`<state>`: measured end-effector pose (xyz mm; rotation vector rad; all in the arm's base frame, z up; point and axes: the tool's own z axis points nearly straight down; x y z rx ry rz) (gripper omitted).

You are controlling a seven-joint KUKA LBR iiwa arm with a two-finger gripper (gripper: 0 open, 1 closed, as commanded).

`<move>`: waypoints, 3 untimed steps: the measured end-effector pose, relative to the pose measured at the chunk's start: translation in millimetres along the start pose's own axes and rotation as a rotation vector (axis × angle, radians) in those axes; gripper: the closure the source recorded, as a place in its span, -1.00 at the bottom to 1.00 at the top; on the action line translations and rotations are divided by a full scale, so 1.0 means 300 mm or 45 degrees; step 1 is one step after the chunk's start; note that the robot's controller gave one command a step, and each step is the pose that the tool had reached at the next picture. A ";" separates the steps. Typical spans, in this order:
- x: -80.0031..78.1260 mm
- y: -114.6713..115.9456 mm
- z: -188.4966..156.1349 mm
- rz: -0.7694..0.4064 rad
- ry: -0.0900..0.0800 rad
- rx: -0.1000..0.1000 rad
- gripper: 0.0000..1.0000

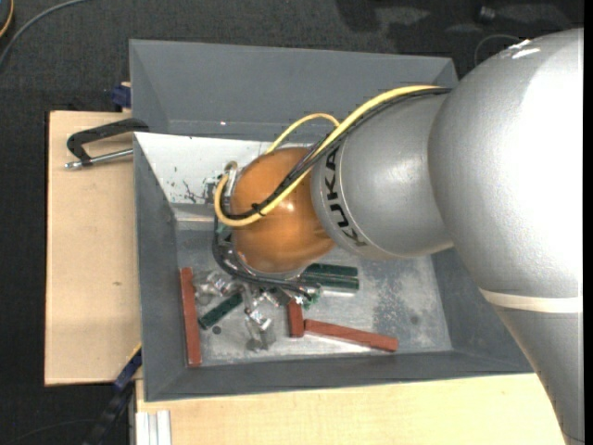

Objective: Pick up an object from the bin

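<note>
My gripper (252, 286) is low in the bin's front middle, under the orange cover, right above a small cluster of things. Just below it lie a dark green marker (219, 311), slanted, and some small silvery metal pieces (258, 326). A short red block (295, 319) rests right of these. To the gripper's right lies a dark green bar (334, 277), partly under the cover. What sits directly beneath the gripper is hidden.
A long red stick (191, 319) lies along the bin's left wall. Another red stick (349, 336) lies flat near the front wall at the right. The arm and its yellow cable cover the bin's right and back.
</note>
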<state>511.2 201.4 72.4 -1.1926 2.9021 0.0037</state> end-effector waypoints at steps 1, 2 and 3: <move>-0.005 0.001 -0.003 0.002 -0.001 0.000 -1.00; -0.005 0.001 -0.003 0.002 0.000 0.000 1.00; -0.012 0.002 -0.090 0.004 -0.005 0.003 1.00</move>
